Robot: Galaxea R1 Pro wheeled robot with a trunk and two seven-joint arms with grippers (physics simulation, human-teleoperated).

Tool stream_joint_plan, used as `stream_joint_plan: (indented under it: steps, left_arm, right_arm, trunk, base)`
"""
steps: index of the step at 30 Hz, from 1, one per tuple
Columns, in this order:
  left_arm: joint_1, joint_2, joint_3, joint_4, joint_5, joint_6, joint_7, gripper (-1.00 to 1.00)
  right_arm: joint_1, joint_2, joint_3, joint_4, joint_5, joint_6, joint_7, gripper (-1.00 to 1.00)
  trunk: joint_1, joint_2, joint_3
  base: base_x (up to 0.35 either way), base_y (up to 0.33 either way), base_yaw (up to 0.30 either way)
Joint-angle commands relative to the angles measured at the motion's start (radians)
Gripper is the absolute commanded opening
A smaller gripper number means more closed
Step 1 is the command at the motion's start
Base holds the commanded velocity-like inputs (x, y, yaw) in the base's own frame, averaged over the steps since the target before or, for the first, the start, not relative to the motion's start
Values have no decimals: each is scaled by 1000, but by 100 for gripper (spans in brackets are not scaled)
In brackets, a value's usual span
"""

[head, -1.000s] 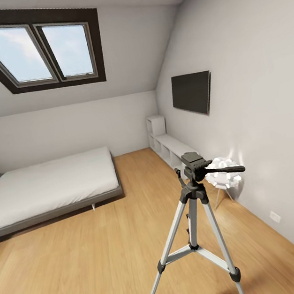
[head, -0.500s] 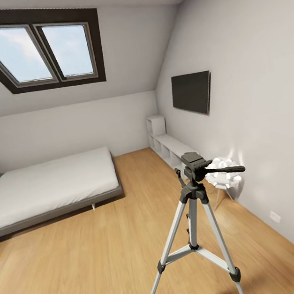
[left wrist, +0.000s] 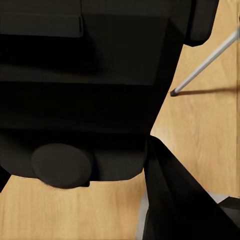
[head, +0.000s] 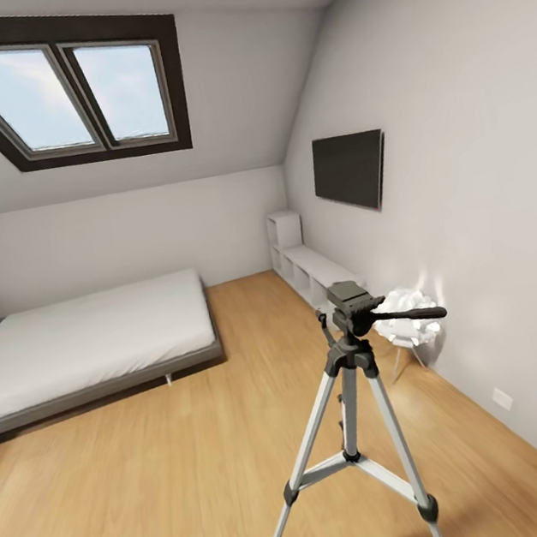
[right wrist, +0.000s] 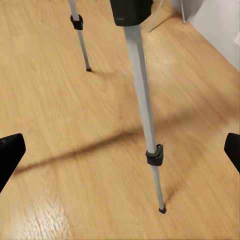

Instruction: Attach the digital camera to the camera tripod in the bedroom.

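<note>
**Inspector A:** Location of the task items?

**Inspector B:** The camera tripod [head: 354, 394] stands upright on the wood floor [head: 164, 484] of the bedroom, at about 5 o'clock in the head view, legs splayed. Its black head [head: 350, 306] is bare, with the pan handle [head: 410, 314] pointing toward 3 o'clock. The bed [head: 89, 340] lies at 9 o'clock, the wall TV [head: 350, 170] at 2 o'clock. I see the digital camera in the left gripper.

**Inspector A:** Handling assessment?

**Inspector B:** By judgement: thin metal legs [right wrist: 145, 115] make a stiff but light stand, easily tipped. Any load should come straight down on the head plate, not the handle, which would lever it over.

**Inspector A:** Jaws?

**Inspector B:** The right gripper [right wrist: 120, 147] has jaws spread wide, nothing between them, facing a tripod leg. The left has the digital camera between its jaws: its dark body blocks that wrist view.
</note>
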Motion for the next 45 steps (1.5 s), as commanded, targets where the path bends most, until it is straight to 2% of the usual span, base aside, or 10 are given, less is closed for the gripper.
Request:
stream_joint_plan:
  steps: [1,12,18,45]
  left_arm:
    - [-2,1,-8,-4,-2,-2,12,-100]
    - [-2,-9,-8,-4,-2,-2,12,-100]
    - [-2,-11,-8,-3,-2,-2,12,-100]
    - [-2,-13,-7,-3,-2,-2,12,-100]
  right_arm:
    - [0,0,3,-2,2,0,-7,100]
    - [0,1,3,-2,1,0,-8,100]
    - [0,2,3,-1,1,0,-8,100]
    - [0,-2,-1,-3,3,1,-7,100]
  trunk:
    - [1,-2,-2]
    - [1,-2,-2]
    - [1,-2,-2]
    - [1,-2,-2]
  base:
    - [175,-197,0]
    - [-64,-259,0]
    - [-93,-83,95]
    - [-2,-2,276]
